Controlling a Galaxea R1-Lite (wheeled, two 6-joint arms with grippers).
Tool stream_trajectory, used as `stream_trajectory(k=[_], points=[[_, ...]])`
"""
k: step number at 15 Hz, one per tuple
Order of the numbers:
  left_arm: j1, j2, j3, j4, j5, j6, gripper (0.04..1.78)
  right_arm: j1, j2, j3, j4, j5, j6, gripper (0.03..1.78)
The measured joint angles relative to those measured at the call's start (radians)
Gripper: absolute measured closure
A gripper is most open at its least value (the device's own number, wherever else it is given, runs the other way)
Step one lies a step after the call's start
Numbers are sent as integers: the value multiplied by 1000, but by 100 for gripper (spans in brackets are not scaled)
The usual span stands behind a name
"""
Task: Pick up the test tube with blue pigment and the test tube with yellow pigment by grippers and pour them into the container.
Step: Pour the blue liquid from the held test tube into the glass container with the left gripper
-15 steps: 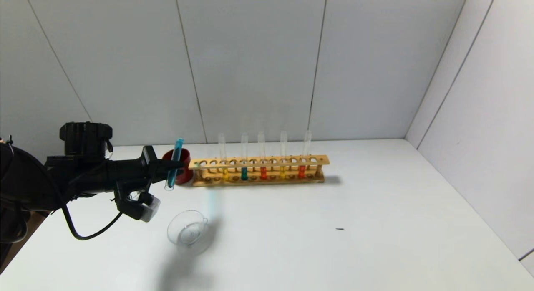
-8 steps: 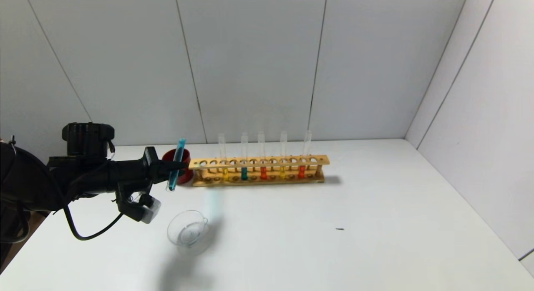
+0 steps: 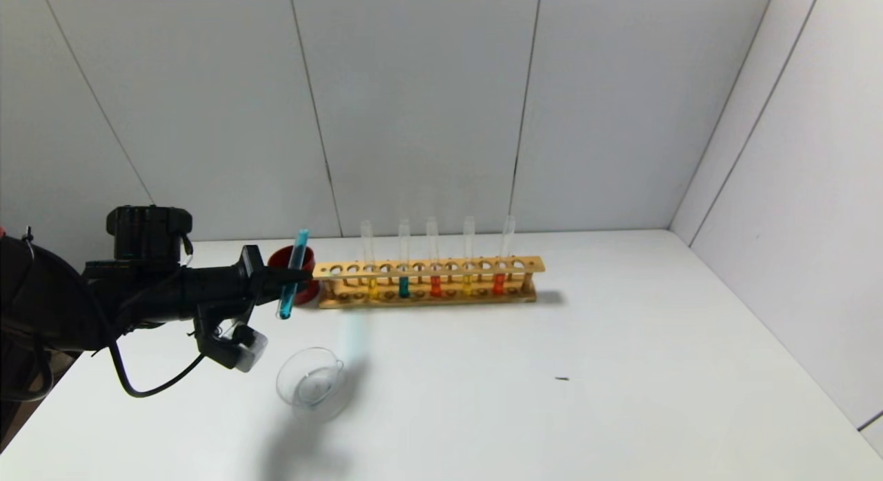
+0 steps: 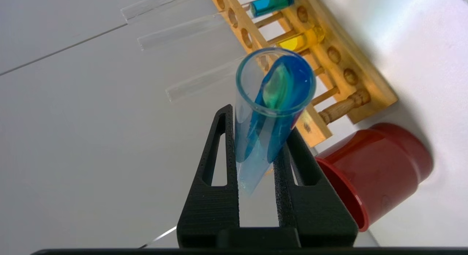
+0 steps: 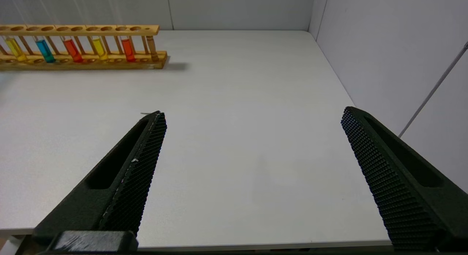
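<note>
My left gripper (image 3: 292,277) is shut on the test tube with blue pigment (image 3: 290,276), held steeply tilted in the air with its open mouth lowest, in front of the red cup. Blue shows along its whole length. In the left wrist view the tube (image 4: 272,112) sits between the fingers (image 4: 223,152), mouth toward the camera. The container (image 3: 310,384), a clear glass dish, stands on the table below and slightly right of the tube's mouth. A test tube with yellow pigment (image 3: 372,286) and a second blue one (image 3: 403,286) stand in the wooden rack (image 3: 428,268). My right gripper (image 5: 255,116) is open and empty.
A dark red cup (image 3: 301,292) stands at the rack's left end, just behind the held tube. The rack also holds two red-orange tubes (image 3: 435,285) and another yellow one (image 3: 468,283). White walls close the back and right sides. A small dark speck (image 3: 562,379) lies mid-table.
My left gripper has shifted a little to the right and slightly lower with the blue tube in it. The dish and rack have not moved.
</note>
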Motion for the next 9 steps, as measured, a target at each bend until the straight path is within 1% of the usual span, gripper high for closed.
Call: stream_trajectory(k=[4, 9], points=[[-1, 5, 49, -116, 0, -8, 150, 0, 0, 0, 0, 0, 0, 6], [-1, 1, 97, -146, 3, -10, 150, 0, 0, 0, 0, 0, 0, 6]])
